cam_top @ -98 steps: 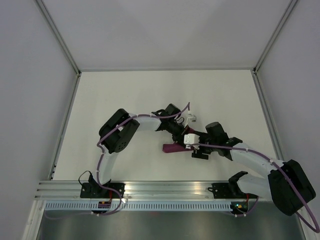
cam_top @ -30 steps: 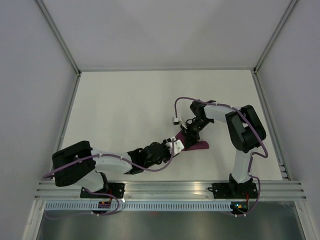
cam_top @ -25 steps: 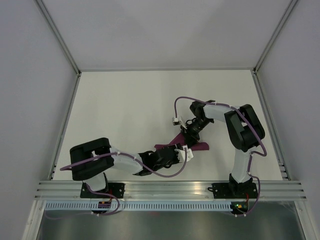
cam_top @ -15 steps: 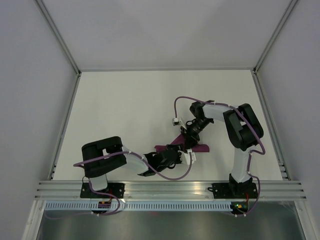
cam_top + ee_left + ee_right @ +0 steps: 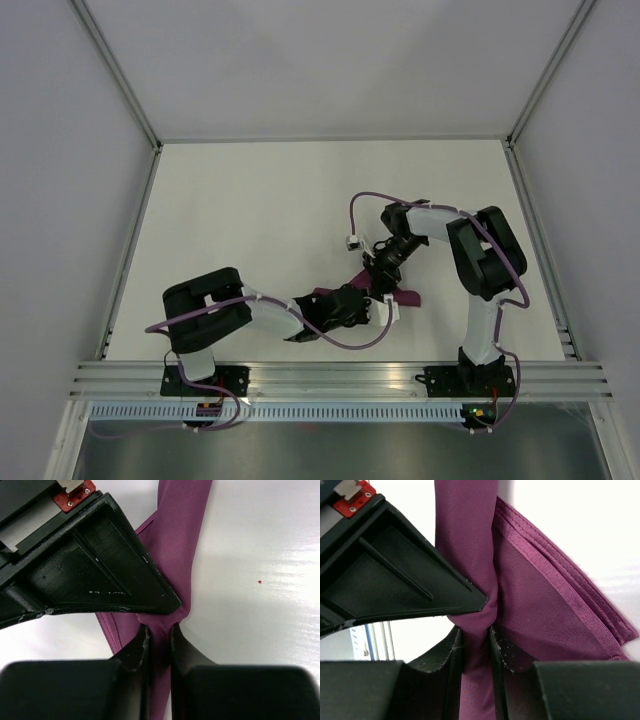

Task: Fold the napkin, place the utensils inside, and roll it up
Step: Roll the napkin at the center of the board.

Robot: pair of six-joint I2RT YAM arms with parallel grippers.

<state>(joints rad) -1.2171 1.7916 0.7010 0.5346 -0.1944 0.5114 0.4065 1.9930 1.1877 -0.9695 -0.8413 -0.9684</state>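
1. The table (image 5: 250,220) is a flat white surface, glossy enough to show light streaks in the wrist views. Pale walls (image 5: 70,200) close it in on the left, far and right sides.
2. A metal rail (image 5: 330,378) runs along its near edge.
3. The plum-purple napkin (image 5: 403,297) lies right of centre on the near half, gathered into a narrow strip.
4. In the right wrist view, its layered, hemmed edges fan out to one side over the white surface.
5. A tiny red speck (image 5: 259,582) sits on bare table near the strip.
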